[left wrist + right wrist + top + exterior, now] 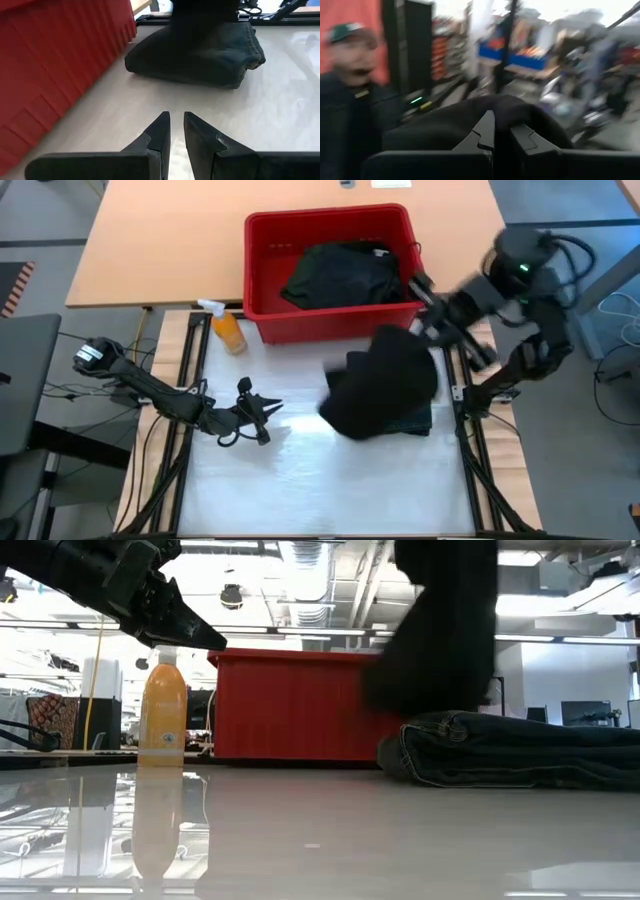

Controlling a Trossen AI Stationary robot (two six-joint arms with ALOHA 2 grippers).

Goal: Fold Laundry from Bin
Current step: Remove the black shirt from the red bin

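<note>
Your right gripper [501,134] has its fingers clamped on a black garment [385,375] lifted beside the bin [262,240], while your left gripper [177,127] waits, fingers together, above the desk [300,480]

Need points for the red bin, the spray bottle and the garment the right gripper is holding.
bin [330,328], high view, on its front wall.
spray bottle [162,710], low view, on its orange body.
hanging black garment [390,385], high view, on the middle of the cloth held up by the right gripper [501,131].
</note>
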